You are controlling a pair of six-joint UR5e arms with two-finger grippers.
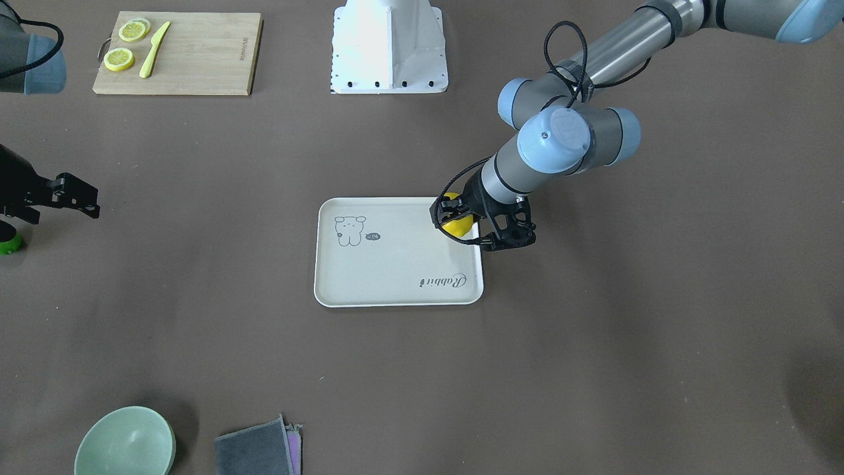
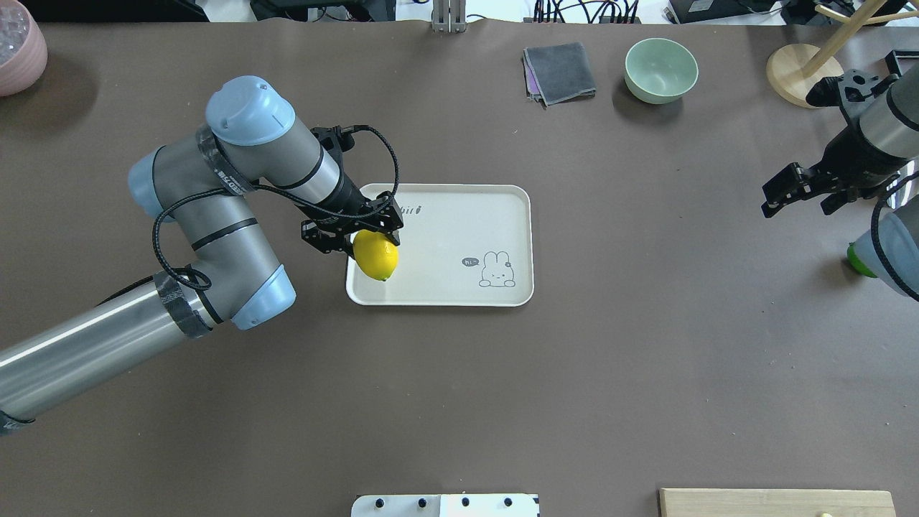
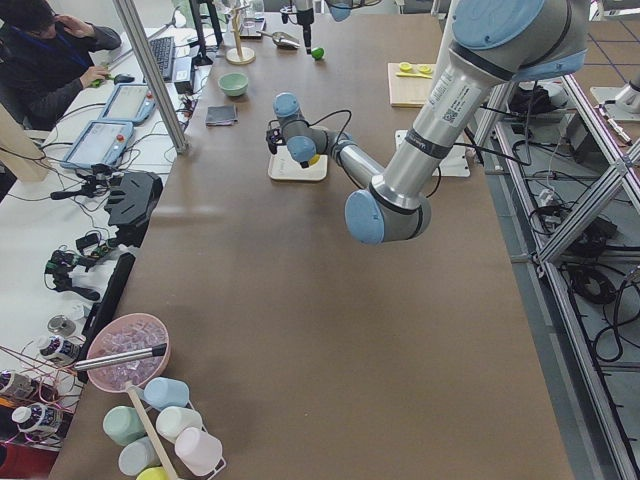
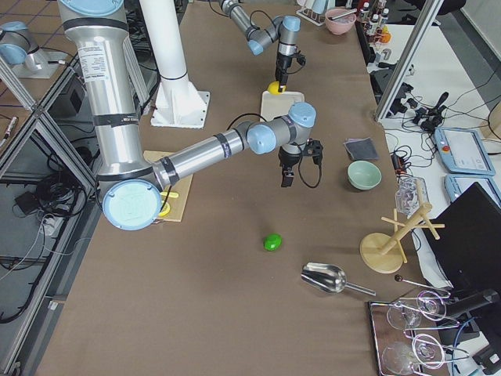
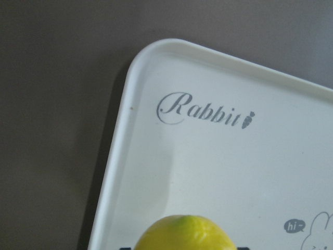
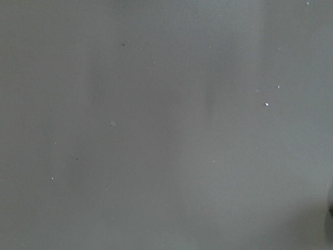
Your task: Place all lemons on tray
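Two lemons, well apart. Front view: left jaws opening around yellow lemon [image 1: 458, 224] over tray [image 1: 395, 290] edge — green lemon [image 1: 8, 245] on bench [image 1: 593, 363]. Overhead: right jaws spread wide, empty, near green lemon. Left wrist: yellow lemon above tray's Rabbit corner.

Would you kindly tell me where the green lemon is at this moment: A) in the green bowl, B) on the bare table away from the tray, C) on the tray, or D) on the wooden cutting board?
B: the green lemon lies directly on the brown table, well apart from the tray, the bowl and the cutting board.
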